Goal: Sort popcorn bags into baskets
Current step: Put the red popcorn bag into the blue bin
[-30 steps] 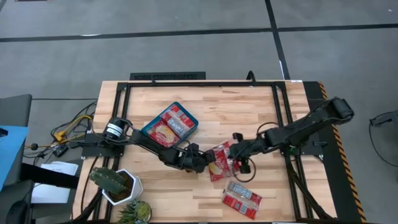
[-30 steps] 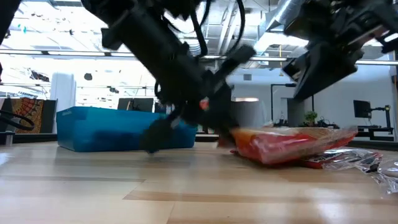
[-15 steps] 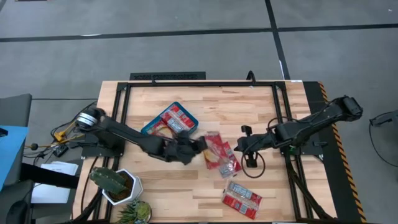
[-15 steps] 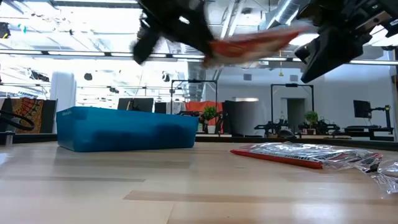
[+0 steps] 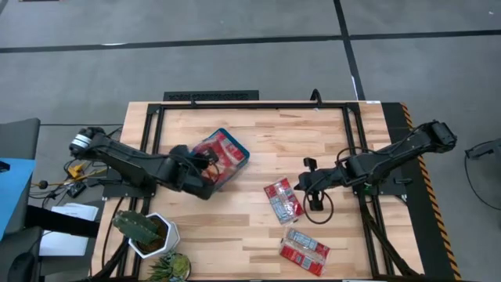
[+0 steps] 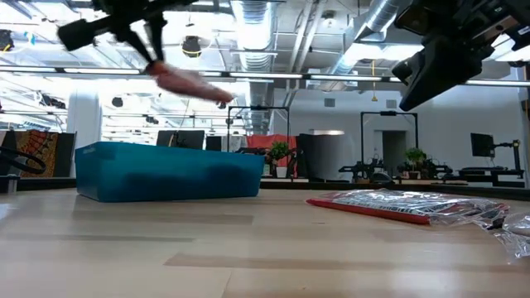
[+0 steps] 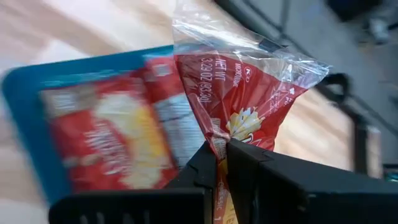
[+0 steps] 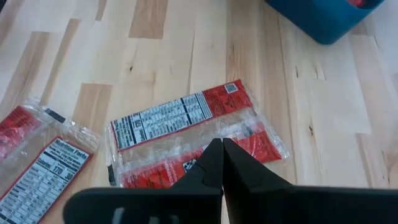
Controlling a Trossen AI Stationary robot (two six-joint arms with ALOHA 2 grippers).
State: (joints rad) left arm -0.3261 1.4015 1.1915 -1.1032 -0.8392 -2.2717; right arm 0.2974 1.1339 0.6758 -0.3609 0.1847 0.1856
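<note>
My left gripper [image 5: 201,168] is shut on a red popcorn bag [image 5: 221,153] and holds it in the air over the teal tray [image 5: 245,157]. The low view shows the bag [image 6: 192,84] well above the tray [image 6: 166,172]. In the left wrist view, other red packets [image 7: 99,130] lie inside the tray. My right gripper [image 5: 308,182] is shut and hangs above the table's right half, over a packet [image 8: 186,132] lying flat on the wood. A second loose packet [image 5: 304,251] lies near the table's near edge. My left gripper pinches the popcorn bag between its two fingers at one edge of the red wrapper [image 7: 219,144]. It comes from the table's left, slanting down. The bag is lifted clear; it sticks out past the fingertips and droops a little over the tray.
A white hexagonal cactus pot [image 5: 153,233] and a small green plant [image 5: 172,266] stand at the table's near left corner. A black frame [image 5: 356,149] runs along the table's sides. Bare wood lies between the tray and the loose packets [image 5: 282,200].
My left gripper lifted one bag off the pile at the table's middle, rose and swung left until it hung over the tray. One packet stayed flat on the wood. My right gripper drew back toward the right edge and rose, then kept still.
</note>
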